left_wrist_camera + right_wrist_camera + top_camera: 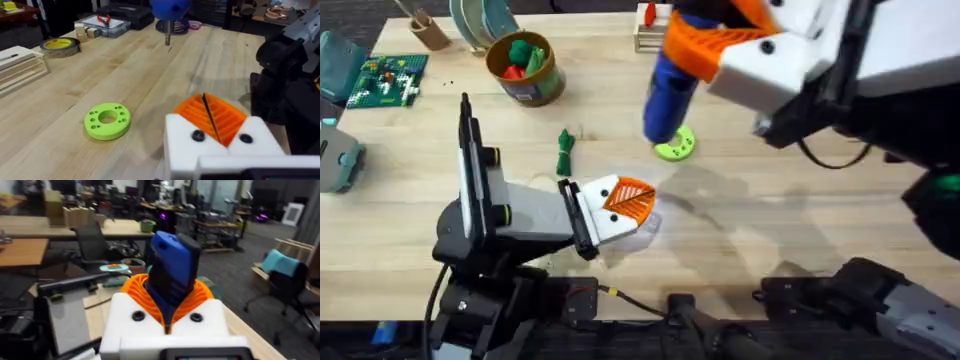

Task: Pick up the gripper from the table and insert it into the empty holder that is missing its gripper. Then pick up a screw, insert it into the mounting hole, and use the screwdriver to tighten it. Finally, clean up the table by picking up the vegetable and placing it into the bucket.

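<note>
Green disc (675,146) lies under the screwdriver (670,90), vegetable (565,152) nearby.

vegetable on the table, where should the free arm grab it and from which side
Take the vegetable across its slim middle, coming straight down from above. It lies flat on the table, roughly pointing toward the bucket, with bare wood on both long sides for the fingers. The left gripper sits nearest; the right gripper is shut on the screwdriver.
</note>
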`<action>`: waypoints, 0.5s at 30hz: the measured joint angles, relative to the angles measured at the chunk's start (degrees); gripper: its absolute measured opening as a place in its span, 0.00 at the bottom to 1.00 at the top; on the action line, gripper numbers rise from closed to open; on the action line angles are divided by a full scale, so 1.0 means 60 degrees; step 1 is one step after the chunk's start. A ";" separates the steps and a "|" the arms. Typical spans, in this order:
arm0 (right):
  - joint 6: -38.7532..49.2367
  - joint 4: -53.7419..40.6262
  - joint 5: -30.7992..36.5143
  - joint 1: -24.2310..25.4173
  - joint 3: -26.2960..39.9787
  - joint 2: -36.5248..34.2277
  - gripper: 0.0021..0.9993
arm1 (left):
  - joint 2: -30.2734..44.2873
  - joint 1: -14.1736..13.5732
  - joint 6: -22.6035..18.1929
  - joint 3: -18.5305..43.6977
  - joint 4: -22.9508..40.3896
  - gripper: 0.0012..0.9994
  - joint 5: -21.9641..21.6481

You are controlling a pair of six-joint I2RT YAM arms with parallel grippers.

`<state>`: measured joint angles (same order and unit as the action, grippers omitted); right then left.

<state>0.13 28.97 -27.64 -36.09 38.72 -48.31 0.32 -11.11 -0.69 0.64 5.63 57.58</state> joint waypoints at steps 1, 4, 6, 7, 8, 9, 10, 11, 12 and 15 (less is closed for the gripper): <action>-0.0034 0.0232 0.0004 -0.0124 0.0000 -0.0116 0.01 | 0.0000 0.0000 0.0000 0.0000 0.0000 0.00 0.0000; -0.0209 0.0867 0.0012 -0.0482 0.0000 -0.0477 0.01 | 0.0000 0.0000 0.0000 0.0000 0.0000 0.00 0.0000; -0.0276 0.1070 0.0040 -0.0686 0.0000 -0.0652 0.01 | 0.0000 0.0000 0.0000 0.0000 0.0003 0.00 0.0000; -0.0297 0.1131 0.0048 -0.0783 0.0000 -0.0727 0.01 | 0.0000 0.0000 0.0000 0.0000 0.0000 0.00 0.0000; -0.0312 0.1171 0.0070 -0.0885 0.0000 -0.0791 0.01 | -0.0002 0.0000 0.0000 0.0000 0.0000 0.00 0.0000; -0.0316 0.1184 0.0076 -0.0981 0.0000 -0.0842 0.01 | 0.0000 0.0000 0.0000 0.0000 0.0000 0.00 0.0000; -0.0325 0.1191 0.0076 -0.1080 0.0000 -0.0885 0.01 | 0.0000 0.0000 0.0000 0.0000 0.0000 0.00 0.0000; -0.0343 0.1199 0.0080 -0.1184 0.0000 -0.0928 0.01 | 0.0000 0.0000 0.0000 0.0000 0.0000 0.00 0.0000; -0.0351 0.1207 0.0076 -0.1287 0.0000 -0.0968 0.01 | 0.0000 0.0000 0.0000 0.0000 0.0000 0.00 0.0000; -0.0377 0.1327 0.0079 -0.1585 0.0000 -0.1151 0.01 | -0.0003 0.0000 0.0000 0.0000 0.0003 0.00 0.0000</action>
<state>-2.14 36.93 -27.16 -45.60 38.72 -55.22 0.30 -11.11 -0.69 0.64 5.64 57.58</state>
